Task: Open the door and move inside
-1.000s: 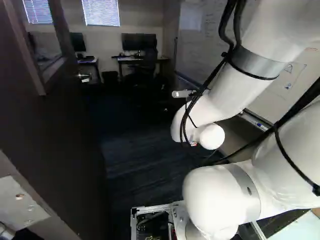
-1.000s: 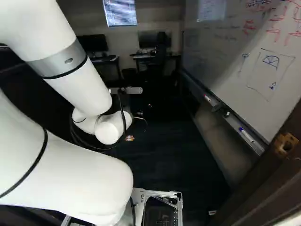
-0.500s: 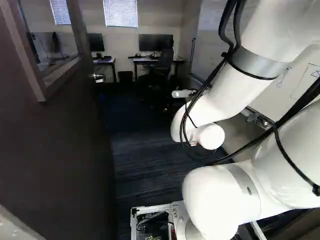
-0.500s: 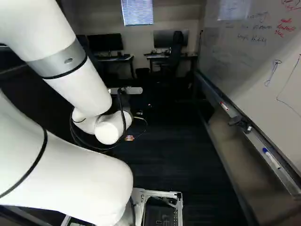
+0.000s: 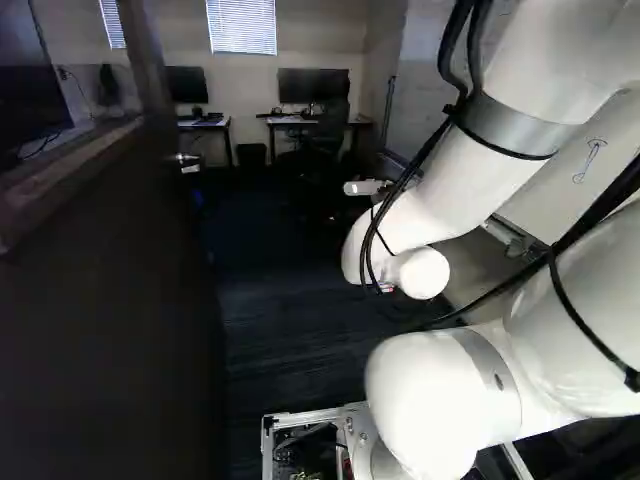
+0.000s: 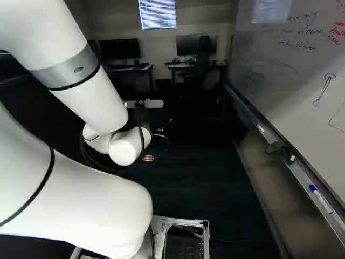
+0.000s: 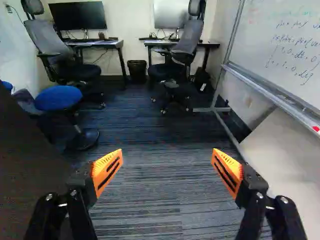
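Your gripper [image 6: 171, 121], fingers spread well apart, above carpet [image 7: 160, 200]; door [image 5: 110, 340], open, along the carpet's left edge in your left base view; whiteboard [image 5: 556, 195] along its right.

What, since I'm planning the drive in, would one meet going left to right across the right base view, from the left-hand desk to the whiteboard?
Left-hand desk → waste bin → office chair → whiteboard.
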